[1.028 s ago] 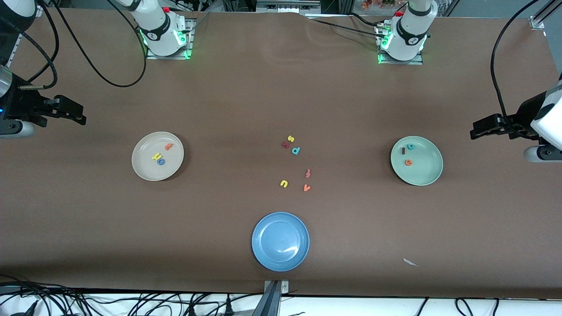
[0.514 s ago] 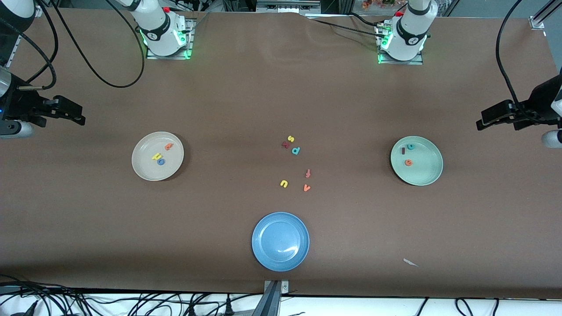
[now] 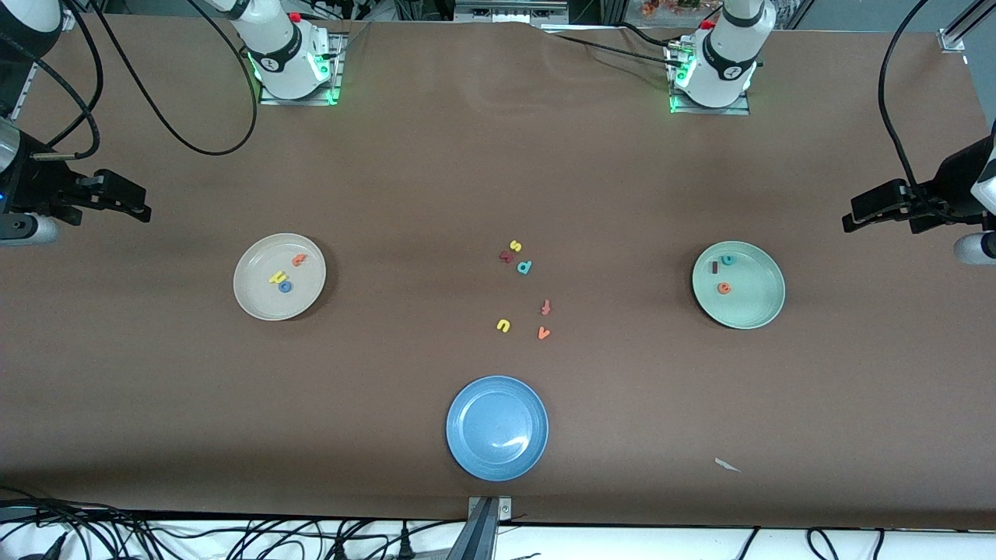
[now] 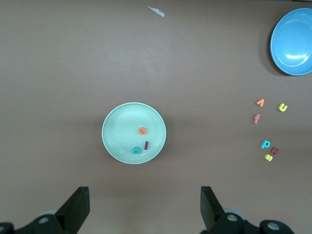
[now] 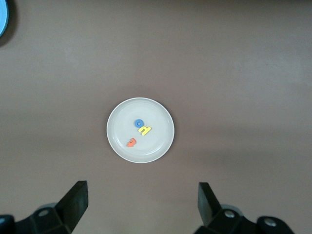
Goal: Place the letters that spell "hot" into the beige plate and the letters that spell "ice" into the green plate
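Now three letters in beige plate, three letters in green plate, left hand and right hand spread

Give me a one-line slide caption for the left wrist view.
Open left gripper high over the green plate holding the teal c, dark red i and orange e.
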{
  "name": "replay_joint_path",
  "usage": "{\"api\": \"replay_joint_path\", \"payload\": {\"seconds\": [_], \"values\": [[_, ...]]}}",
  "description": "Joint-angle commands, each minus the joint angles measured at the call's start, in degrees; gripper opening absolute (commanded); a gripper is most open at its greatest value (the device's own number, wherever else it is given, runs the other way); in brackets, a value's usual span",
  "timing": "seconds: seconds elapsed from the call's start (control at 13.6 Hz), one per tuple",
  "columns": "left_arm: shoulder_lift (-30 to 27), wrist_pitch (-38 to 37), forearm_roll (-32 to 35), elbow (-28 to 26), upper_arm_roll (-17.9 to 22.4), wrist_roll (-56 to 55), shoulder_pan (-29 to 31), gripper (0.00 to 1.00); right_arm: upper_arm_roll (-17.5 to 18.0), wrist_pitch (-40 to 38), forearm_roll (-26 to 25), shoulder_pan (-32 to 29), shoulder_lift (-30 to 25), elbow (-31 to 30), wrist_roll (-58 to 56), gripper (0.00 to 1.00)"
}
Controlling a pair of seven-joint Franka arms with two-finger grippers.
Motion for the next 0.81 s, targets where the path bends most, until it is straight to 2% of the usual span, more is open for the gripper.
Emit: {"api": "replay_joint_path", "payload": {"seconds": [0.0, 0.73], "values": [[-1.45, 0.80, 1.39, -1.76, -0.49, 1.54, 0.40, 1.00, 0.06, -0.63, -0.26, -0.23, 0.76, 1.56, -0.03, 1.00], [-1.01, 0.98, 1.39, -2.90, -0.84, 1.72, -0.47, 0.99, 0.06, -0.63, -0.26, -0.23, 0.76, 1.56, 0.15, 1.00]]}}
